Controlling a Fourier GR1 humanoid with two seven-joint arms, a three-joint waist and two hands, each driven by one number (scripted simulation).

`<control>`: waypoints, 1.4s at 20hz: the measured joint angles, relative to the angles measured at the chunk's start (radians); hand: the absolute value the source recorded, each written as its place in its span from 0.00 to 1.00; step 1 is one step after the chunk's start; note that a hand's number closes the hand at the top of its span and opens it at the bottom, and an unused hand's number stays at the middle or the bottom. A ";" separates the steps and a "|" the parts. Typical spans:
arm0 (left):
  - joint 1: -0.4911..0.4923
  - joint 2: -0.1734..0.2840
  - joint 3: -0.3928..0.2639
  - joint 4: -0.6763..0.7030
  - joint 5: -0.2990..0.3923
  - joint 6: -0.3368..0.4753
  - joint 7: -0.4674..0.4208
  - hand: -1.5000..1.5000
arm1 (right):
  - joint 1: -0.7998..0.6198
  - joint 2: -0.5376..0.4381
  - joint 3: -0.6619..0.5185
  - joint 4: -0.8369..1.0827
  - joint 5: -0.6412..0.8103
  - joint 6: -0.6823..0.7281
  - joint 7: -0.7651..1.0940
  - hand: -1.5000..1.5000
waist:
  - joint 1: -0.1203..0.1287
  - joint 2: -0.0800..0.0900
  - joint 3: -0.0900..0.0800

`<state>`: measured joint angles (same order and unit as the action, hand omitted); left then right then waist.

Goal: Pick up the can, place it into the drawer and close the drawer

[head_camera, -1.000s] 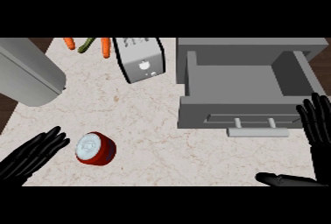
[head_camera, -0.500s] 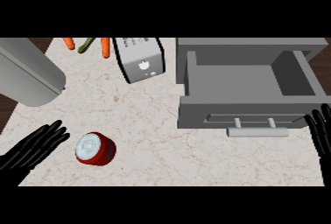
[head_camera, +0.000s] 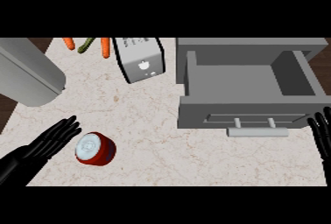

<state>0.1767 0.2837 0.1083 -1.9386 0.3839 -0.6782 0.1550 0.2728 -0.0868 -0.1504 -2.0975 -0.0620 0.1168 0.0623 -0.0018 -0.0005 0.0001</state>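
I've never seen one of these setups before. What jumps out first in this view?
The red can with its pale lid stands out on the pale counter, low on the left, right beside the straight fingers of the black left hand. To the right, a big grey drawer stands open with nothing visible inside, and the right hand rests at the right edge.

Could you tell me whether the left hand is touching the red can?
Cannot tell: in the head view the left hand's straight fingertips reach the can's left edge with no plain gap.

Red can just beside straight-fingered left hand; open grey drawer well apart.
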 measured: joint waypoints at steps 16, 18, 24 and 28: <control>-0.084 -0.082 0.025 0.318 -0.308 -0.025 -0.291 0.00 | -0.024 0.024 -0.043 0.047 0.007 0.037 -0.032 0.00 | 0.000 0.000 0.000; -0.118 -0.075 0.041 0.372 -0.326 -0.020 -0.317 0.00 | -0.010 0.029 -0.040 0.050 0.012 0.049 -0.047 0.00 | -0.001 0.000 0.000; -0.132 -0.045 0.065 0.497 -0.402 -0.032 -0.454 0.00 | -0.019 0.027 -0.058 0.053 0.003 0.065 -0.038 0.00 | -0.001 0.000 0.000; -0.154 -0.037 0.060 0.591 -0.464 -0.013 -0.531 0.00 | -0.049 0.024 -0.072 0.067 0.005 0.063 -0.028 0.00 | -0.001 0.001 0.000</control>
<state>0.0229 0.2464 0.1678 -1.3474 -0.0802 -0.6915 -0.3758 0.2241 -0.0632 -0.2221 -2.0306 -0.0568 0.1794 0.0340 -0.0029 0.0000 -0.0001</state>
